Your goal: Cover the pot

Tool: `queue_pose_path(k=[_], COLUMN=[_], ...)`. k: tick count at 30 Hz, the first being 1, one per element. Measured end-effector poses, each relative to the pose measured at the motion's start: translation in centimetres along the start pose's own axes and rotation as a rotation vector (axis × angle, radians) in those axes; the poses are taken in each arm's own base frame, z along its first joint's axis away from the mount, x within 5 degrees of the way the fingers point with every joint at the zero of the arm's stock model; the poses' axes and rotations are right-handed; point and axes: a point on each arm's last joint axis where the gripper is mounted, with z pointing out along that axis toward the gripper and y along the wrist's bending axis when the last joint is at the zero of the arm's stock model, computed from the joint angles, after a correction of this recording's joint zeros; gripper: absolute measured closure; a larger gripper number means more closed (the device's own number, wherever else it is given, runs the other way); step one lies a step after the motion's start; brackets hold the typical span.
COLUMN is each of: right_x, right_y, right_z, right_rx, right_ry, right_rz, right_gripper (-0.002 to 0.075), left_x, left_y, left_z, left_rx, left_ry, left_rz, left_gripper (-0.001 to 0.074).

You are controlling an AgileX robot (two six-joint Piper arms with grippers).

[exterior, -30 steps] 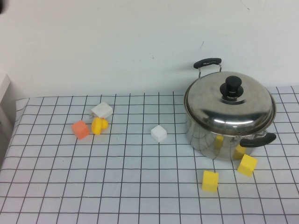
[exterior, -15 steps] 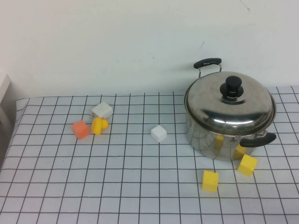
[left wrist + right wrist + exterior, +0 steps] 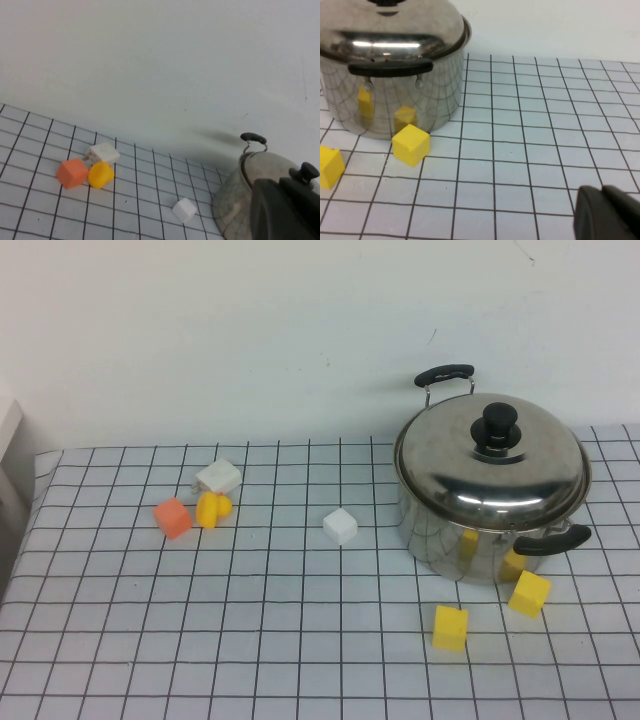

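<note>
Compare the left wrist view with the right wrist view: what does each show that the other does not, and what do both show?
Only the left wrist view shows the orange cube, the yellow piece touching it, two white cubes, and the lid's black knob. Only the right wrist view shows two yellow cubes on the checked cloth beside the pot. Both show the pot with its lid on, and a dark part of their own tool at the edge: left tool, right tool.
</note>
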Motion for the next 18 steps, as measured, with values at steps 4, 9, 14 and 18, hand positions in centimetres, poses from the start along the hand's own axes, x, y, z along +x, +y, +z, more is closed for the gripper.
queue_pose_path(k=[4, 9, 14, 18], right_x=[0.0, 0.0, 0.0, 0.0], right_y=[0.0, 0.0, 0.0, 0.0], right_z=[0.0, 0.0, 0.0, 0.0], right_rx=[0.000, 0.000, 0.000, 0.000], right_ry=[0.000, 0.000, 0.000, 0.000], right_rz=[0.000, 0.000, 0.000, 0.000], right_gripper=[0.0717, 0.0717, 0.0717, 0.0717], left_x=[1.3, 2.4, 3.7, 4.5], left_y=[0.8, 1.8, 2.7, 3.3], left_z=[0.3, 0.6, 0.8, 0.4], left_rx=[-0.020, -0.062, -0.087, -0.089], left_ry=[0.029, 0.046, 0.075, 0.070], left_rz=[0.049, 0.234, 0.308, 0.327], left_gripper=[0.0736, 0.0736, 0.0736, 0.0736])
